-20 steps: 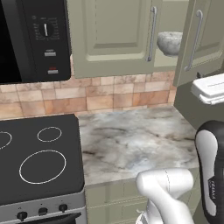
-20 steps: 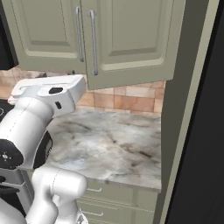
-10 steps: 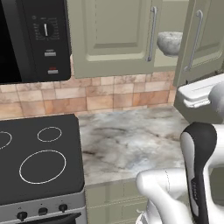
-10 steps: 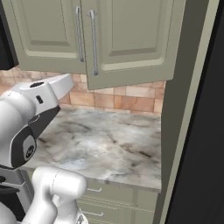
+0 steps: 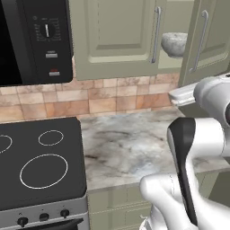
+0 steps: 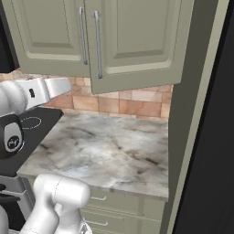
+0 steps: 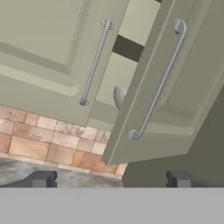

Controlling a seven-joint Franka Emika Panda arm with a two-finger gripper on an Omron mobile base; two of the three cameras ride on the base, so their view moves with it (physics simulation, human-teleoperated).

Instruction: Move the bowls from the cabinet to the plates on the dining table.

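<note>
Marble surface (image 5: pixel 130 143) lies bare below the gripper (image 7: pixel 111 178), whose jaws stand released and apart. Above and beyond them the sage-green cabinet (image 7: pixel 39 57) has its right door (image 7: pixel 175 87) ajar; through the gap the mottled grey bowl (image 5: pixel 174 44) sits inside on the shelf.

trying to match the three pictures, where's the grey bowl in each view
Left base view: grey bowl at upper right, inside the cabinet, seen through the gap beside the ajar door.
Right base view: not in it; the ajar door covers the gap.
Hand view: a grey sliver at centre, behind the door edge.
Shared landmark: the ajar door's bar handle.
</note>
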